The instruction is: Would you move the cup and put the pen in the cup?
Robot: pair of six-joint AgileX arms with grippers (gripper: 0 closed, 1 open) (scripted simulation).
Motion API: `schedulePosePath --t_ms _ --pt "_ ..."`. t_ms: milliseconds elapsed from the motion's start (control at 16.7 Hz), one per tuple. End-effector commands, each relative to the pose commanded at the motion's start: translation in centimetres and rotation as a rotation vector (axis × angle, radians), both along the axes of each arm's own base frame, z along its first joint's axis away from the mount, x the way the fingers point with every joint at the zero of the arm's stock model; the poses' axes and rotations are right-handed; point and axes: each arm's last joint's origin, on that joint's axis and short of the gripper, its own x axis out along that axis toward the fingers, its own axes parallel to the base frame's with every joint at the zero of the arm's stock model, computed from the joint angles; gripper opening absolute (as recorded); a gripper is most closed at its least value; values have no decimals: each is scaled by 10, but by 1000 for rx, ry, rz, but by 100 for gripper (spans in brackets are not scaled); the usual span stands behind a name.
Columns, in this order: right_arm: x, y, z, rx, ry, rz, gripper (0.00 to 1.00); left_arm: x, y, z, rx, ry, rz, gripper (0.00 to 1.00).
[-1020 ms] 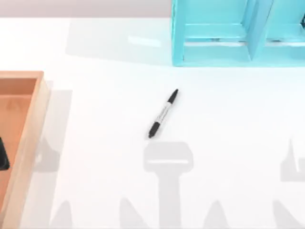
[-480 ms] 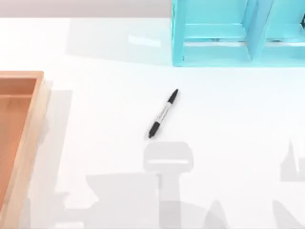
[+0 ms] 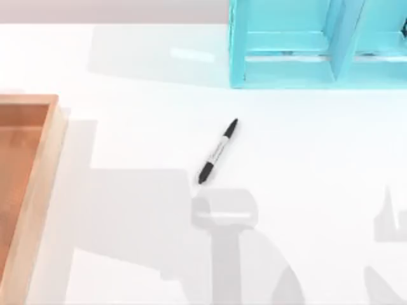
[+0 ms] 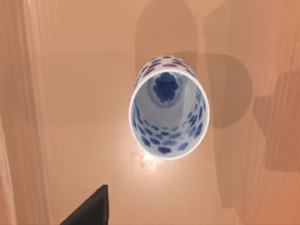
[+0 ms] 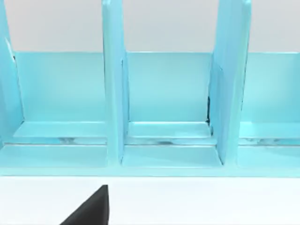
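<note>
Now, step in hand: I am at the first part, going for the cup, which is not yet moved; the pen waits for later.
Wooden tray (image 3: 38,190): it stands at the left edge of the table, and its floor shows in my left wrist view.
Cup (image 4: 168,110): it stands upright on the floor of the tray, mouth open toward my left wrist camera, with a blue flower on its bottom; nothing is inside.
Left gripper (image 4: 91,208): I see one dark finger tip near the cup but apart from it; how far the fingers are open I cannot tell, and it holds nothing that I can see.
Next move: I judge I must come down around the cup wall, close on it, and carry it out to the open table near the pen.
Pen (image 3: 218,151): it lies flat and slanted near the middle of the table, alone.
Blue rack (image 3: 318,44): it stands at the far right of the table.
Right gripper (image 5: 91,208): it faces the rack compartments, idle; its opening I cannot tell.
</note>
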Motion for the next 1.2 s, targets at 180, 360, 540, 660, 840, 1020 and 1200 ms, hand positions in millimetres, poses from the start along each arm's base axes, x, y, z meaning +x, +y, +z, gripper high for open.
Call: schedulePosePath --t_ms 180,360,540,660,840,1020,1200 --pt "0 0 0 0 0 0 100 9 4 -5 -12 51 -2 100" --pt "0 0 0 0 0 0 100 9 4 -5 -12 51 -2 100" --pt "0 0 0 0 0 0 100 9 3 -10 -12 53 -3 100" --pt "0 0 0 0 0 0 100 10 4 -26 -13 57 -1 100" --pt "0 0 0 0 0 0 100 12 5 -58 -12 51 -2 100" --pt "0 0 0 0 0 0 100 11 5 -91 -10 45 -2 100" --pt "0 0 0 0 0 0 100 8 5 -105 -12 51 -2 100"
